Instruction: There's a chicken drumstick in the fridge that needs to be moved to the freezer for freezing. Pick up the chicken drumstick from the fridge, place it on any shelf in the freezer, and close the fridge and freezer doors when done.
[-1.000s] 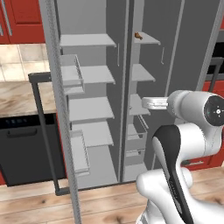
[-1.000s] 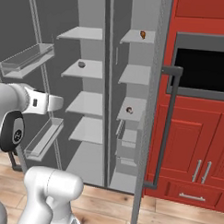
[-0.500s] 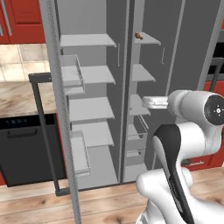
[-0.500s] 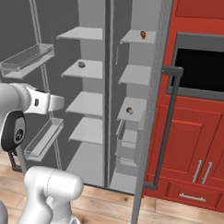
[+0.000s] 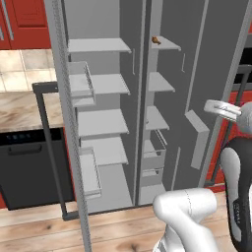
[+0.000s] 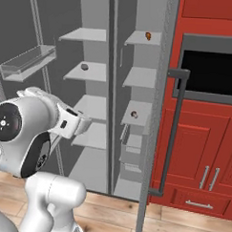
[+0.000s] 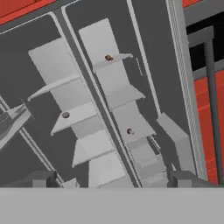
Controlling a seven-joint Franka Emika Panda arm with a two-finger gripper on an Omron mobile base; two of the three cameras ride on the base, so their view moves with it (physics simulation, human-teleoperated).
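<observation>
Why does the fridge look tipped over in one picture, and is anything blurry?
Hand view: its camera rolls with the hand, so the shelves slant; small items look soft, the fingers dark. Base views: fridge upright, flat even light, faint shadows, no glare.

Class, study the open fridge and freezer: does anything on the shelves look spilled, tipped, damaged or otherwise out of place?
Nothing stands out. Both doors are open and the shelves sit level. One small brownish item rests on the top right shelf, another on a lower right shelf, and a dark one on a left shelf. They are too small to tell which is the drumstick. No spills or damage are visible.
</observation>
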